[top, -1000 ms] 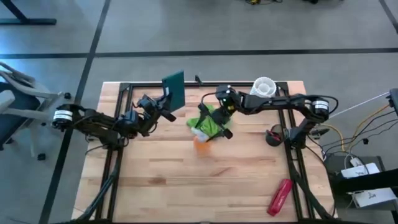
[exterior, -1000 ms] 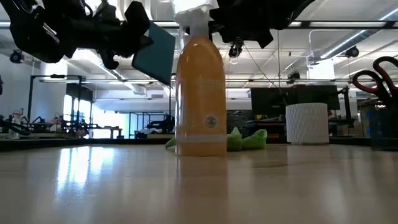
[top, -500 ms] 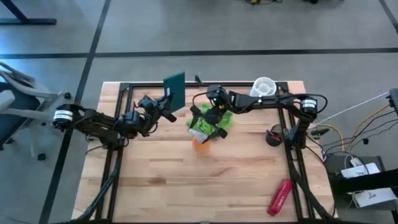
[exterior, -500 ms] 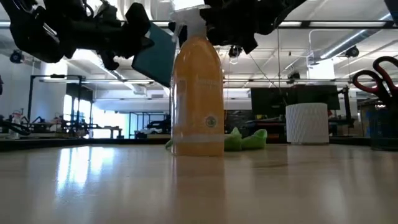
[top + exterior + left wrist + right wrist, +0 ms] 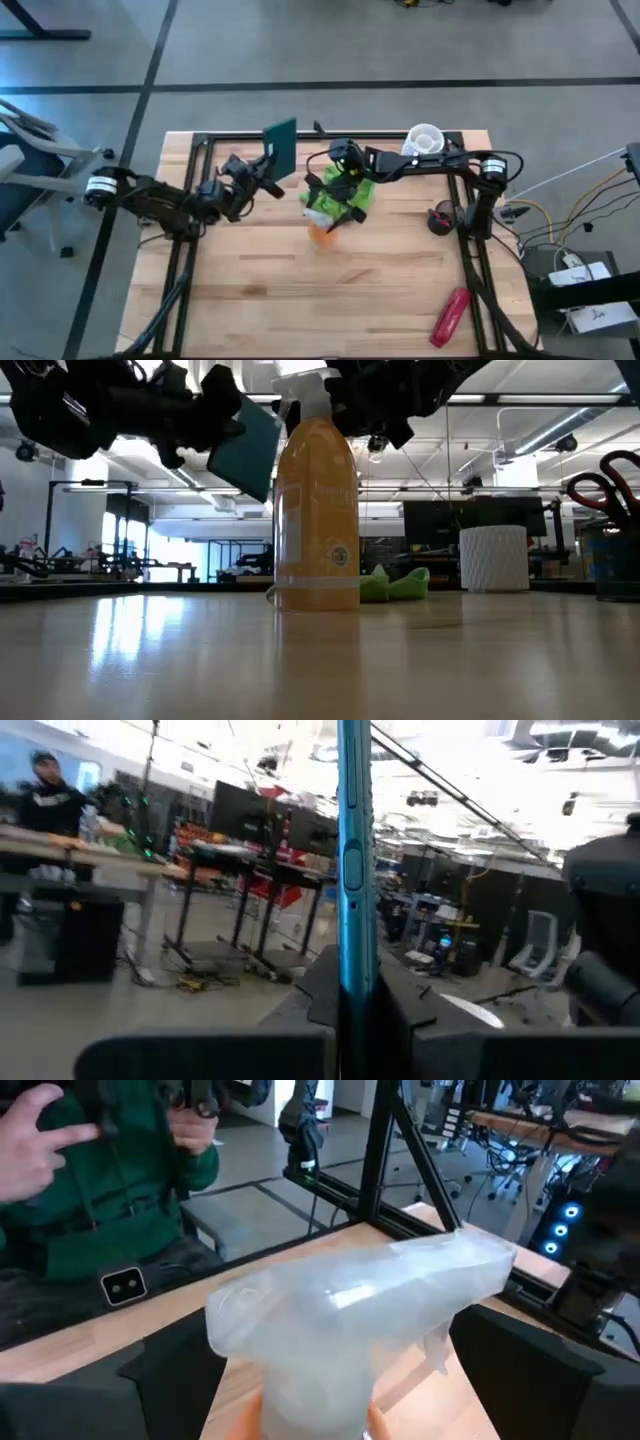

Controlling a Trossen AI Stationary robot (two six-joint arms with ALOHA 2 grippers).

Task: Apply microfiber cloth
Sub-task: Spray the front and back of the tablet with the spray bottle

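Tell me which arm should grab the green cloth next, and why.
Right, probably. The right gripper is over the spray bottle, with the microfiber cloth beside it. The left gripper is shut on the dark flat device.

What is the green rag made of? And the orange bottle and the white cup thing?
The green rag looks like soft cloth: it lies crumpled and floppy. The orange bottle seems to be see-through plastic, smooth and a bit shiny, with a cloudy white plastic sprayer on top. The white cup has a dull, ribbed side; it could be plastic or pottery, I can't tell which.
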